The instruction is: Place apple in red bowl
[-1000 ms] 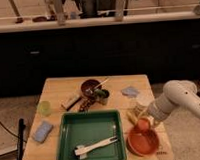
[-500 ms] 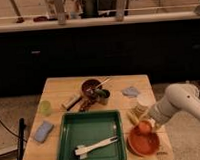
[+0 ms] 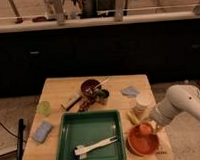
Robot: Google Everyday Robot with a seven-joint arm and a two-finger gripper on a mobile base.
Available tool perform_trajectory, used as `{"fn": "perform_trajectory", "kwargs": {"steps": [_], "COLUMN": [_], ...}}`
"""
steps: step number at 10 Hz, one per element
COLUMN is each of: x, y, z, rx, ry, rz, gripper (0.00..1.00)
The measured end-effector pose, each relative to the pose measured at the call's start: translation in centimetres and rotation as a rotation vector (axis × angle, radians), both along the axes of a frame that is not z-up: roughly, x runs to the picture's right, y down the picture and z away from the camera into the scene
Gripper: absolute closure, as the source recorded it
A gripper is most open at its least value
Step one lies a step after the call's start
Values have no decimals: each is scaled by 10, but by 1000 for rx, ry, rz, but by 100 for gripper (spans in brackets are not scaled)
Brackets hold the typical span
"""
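One apple (image 3: 144, 129), seemingly at the pincer (image 3: 151, 126), hangs over the red bowl (image 3: 138, 147).

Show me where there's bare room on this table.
Bare: the back-left corner of the table behind the green cup, and the green tray behind its white utensil. Crowded: front right, where the gripper sits by the apple at the red bowl.

Your gripper (image 3: 148, 124) hangs over the far rim of the red bowl (image 3: 138, 147), at the front right corner of the table (image 3: 54, 96). The pale cup (image 3: 142, 103) stands just behind it, and the wall of the green tray (image 3: 63, 141) is just beside the bowl. You have open room off the table's right edge, where the arm (image 3: 182, 103) reaches in.
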State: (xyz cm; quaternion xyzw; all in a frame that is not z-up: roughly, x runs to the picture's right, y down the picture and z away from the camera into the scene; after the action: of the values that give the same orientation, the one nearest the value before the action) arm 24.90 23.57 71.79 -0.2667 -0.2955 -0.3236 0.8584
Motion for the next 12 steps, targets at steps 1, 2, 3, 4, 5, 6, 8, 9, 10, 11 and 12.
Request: {"fn": "perform_trajectory", "kwargs": {"steps": [1, 2, 3, 4, 5, 6, 8, 9, 10, 11, 12], "x": [-3, -5, -7, -10, -14, -15, -18, -21, -19, -19, -19], "y": [1, 4, 5, 6, 8, 10, 12, 14, 16, 18, 19], "z": [-1, -4, -6, -7, -9, -11, -12, -11, -11, -10, -8], "rx": [-7, -16, -23, -31, -38, -47, -63, -79, -97, -112, -124], "ry": [-16, -35, -57, -81, -109, -129, -158, -175, -176, -175, -175], "rz": [-14, -30, -48, -70, -96, -119, -155, -182, -201, -216, -223], "gripper": [100, 100, 100, 100, 100, 100, 100, 100, 100, 97, 84]}}
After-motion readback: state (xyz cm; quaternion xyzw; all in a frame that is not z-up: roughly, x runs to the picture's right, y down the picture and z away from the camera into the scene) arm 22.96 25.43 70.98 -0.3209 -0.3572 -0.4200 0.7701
